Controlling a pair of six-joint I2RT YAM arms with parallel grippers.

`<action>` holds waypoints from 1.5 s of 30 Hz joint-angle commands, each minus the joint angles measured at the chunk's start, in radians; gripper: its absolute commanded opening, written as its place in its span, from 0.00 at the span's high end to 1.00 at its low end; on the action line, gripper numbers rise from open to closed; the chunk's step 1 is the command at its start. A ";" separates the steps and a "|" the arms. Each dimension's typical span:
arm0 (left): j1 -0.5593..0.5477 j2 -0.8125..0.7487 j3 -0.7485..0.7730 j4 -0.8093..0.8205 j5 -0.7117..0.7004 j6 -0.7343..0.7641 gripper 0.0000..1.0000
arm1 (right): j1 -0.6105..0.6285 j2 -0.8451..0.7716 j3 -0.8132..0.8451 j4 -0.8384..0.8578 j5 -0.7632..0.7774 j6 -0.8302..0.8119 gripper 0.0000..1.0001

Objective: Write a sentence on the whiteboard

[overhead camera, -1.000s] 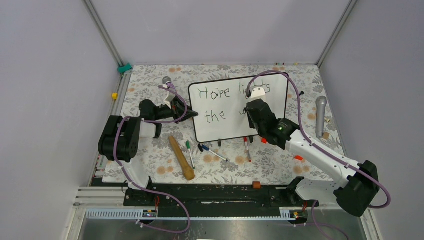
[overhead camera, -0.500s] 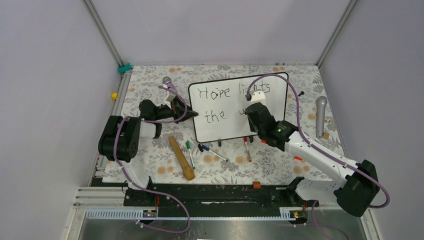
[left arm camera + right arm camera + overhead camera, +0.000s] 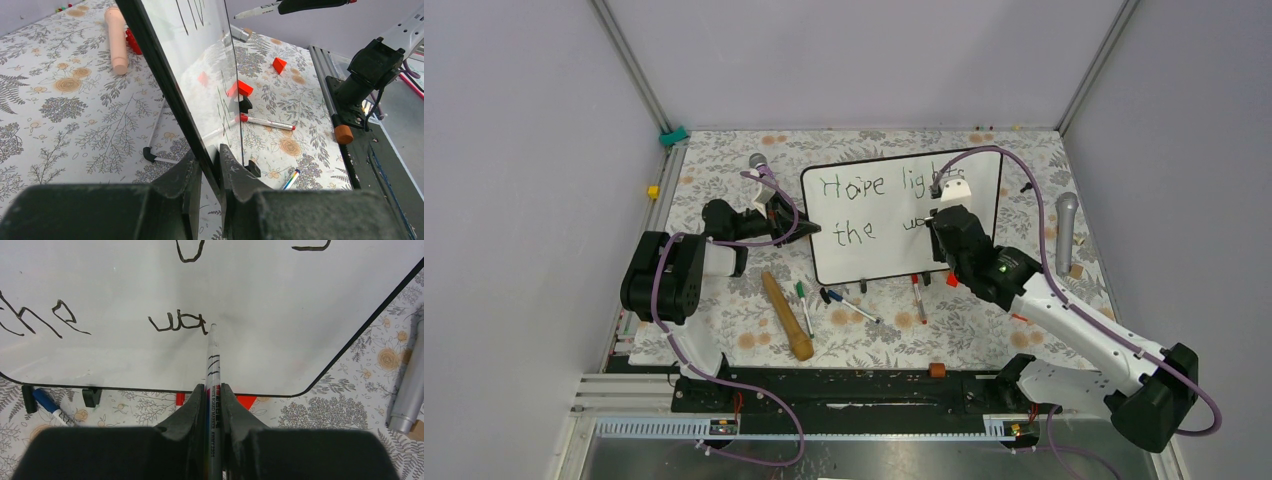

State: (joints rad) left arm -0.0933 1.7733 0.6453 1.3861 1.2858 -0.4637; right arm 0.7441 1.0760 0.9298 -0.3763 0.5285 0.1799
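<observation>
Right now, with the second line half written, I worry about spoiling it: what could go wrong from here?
The left gripper pinches only the thin edge of the whiteboard, so pressure from the marker could tilt or slip it. The marker tip sits right by the last stroke of the sentence; a small drift in the right gripper might overwrite or smear it.

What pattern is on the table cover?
The table cover: grey ferns, tan flowers on white; left wrist view.

The glossy, black-framed whiteboard (image 3: 879, 258) stands leaning back on small feet mid-way across the floral table (image 3: 874, 345). Its dark handwritten sentence (image 3: 852, 186) reads "Hope lights", partly hidden, then "the wa".
</observation>
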 commanded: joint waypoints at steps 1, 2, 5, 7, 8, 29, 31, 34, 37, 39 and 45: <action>0.002 -0.011 -0.004 0.087 0.017 0.137 1.00 | -0.008 -0.010 0.036 -0.012 0.008 -0.011 1.00; 0.001 -0.011 -0.004 0.086 0.018 0.137 1.00 | -0.008 -0.005 0.039 -0.012 0.013 -0.013 1.00; 0.002 -0.010 -0.003 0.087 0.017 0.137 1.00 | -0.012 0.013 0.049 -0.010 0.027 -0.018 1.00; 0.001 -0.010 -0.005 0.087 0.019 0.138 1.00 | -0.014 0.024 0.054 -0.002 0.030 -0.017 1.00; 0.001 -0.010 -0.005 0.086 0.020 0.138 1.00 | -0.016 0.028 0.056 0.005 0.031 -0.016 1.00; 0.001 -0.009 -0.002 0.087 0.018 0.135 1.00 | -0.064 0.080 0.017 0.057 0.004 0.008 1.00; 0.001 -0.009 -0.002 0.087 0.018 0.135 1.00 | -0.064 0.077 0.007 0.054 -0.003 0.015 1.00; 0.002 -0.008 -0.002 0.087 0.017 0.135 1.00 | -0.063 0.069 -0.005 0.047 -0.008 0.020 1.00; 0.002 -0.009 -0.003 0.087 0.016 0.135 1.00 | -0.064 0.068 -0.009 0.037 0.001 0.023 1.00; 0.002 -0.009 -0.002 0.086 0.017 0.136 1.00 | -0.064 0.072 -0.009 0.028 0.010 0.025 1.00; 0.002 -0.009 -0.004 0.086 0.017 0.137 1.00 | -0.071 0.075 0.008 0.027 0.033 0.022 1.00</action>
State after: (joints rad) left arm -0.0933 1.7733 0.6453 1.3846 1.2854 -0.4641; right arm 0.6876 1.1587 0.9222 -0.3553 0.5320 0.1917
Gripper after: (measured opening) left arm 0.149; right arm 0.156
